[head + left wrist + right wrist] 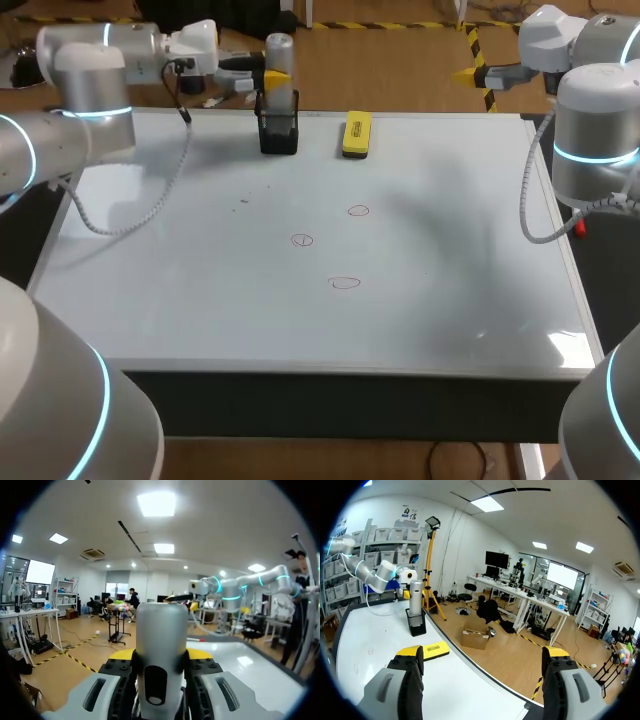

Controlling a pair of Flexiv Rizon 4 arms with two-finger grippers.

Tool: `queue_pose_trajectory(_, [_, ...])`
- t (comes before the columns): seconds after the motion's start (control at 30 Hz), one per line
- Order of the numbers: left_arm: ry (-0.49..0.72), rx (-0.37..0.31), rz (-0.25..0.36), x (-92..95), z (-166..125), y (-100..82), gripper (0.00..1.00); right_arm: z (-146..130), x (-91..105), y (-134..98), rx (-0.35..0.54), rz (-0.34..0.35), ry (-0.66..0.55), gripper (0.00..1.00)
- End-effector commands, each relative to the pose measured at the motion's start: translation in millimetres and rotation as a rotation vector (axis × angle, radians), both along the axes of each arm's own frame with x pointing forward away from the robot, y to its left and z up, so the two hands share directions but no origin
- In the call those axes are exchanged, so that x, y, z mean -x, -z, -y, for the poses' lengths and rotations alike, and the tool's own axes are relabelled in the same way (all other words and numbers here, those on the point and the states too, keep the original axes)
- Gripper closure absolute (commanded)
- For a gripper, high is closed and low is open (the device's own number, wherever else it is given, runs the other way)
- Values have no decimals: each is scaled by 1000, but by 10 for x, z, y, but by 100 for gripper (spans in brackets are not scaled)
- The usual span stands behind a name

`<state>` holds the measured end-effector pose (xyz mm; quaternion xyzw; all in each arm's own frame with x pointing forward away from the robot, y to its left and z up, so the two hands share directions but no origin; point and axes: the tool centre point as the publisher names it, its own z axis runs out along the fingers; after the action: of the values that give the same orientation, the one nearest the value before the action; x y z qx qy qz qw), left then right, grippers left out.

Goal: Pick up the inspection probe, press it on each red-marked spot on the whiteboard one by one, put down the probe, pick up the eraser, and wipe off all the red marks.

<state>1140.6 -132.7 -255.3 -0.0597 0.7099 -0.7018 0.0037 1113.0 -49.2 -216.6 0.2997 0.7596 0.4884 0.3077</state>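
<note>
Taking the whiteboard (200, 300) as a dial read from the robot's side, the three red marks sit close about its centre. The nearest mark (344, 283) lies at about half past four from the middle mark (302, 240), and the farthest mark (358, 211) at about two o'clock from it; all are unwiped loops well apart from either arm. Farther out, by the board's far edge, the black holder (278, 132) stands at roughly eleven o'clock. The yellow eraser (356, 135) lies flat near it at about half past twelve, untouched, likely parked there for when the pressing is over. The probe (279, 52), a silver cylinder, stands upright in the holder with its upper part clear of the rim, which leaves a free length for a side grasp. The left hand (272, 78) comes in level from nine o'clock and is closed on that free length, a yellow tip against each flank in the left wrist view. The first step, lifting the probe out, therefore appears to be in hand. Farthest off, past the far edge at about half past one, the right hand (481, 656) hangs with fingers spread wide and nothing between them, seemingly held out of the way.
</note>
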Motion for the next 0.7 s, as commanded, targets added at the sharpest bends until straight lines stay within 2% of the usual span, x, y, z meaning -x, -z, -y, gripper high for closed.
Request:
queue_pose_trajectory(0.03, [-30, 1, 11, 78, -21, -119, 100, 2, -5, 1, 1, -1, -1, 0])
queue_pose_trajectory(0.5, [-50, 55, 84, 48, -18, -477, 100, 2, -5, 1, 1, -1, -1, 0])
queue_pose_trajectory(0.7, [-64, 59, 109, 56, -66, -642, 100, 2, -5, 1, 1, -1, -1, 0])
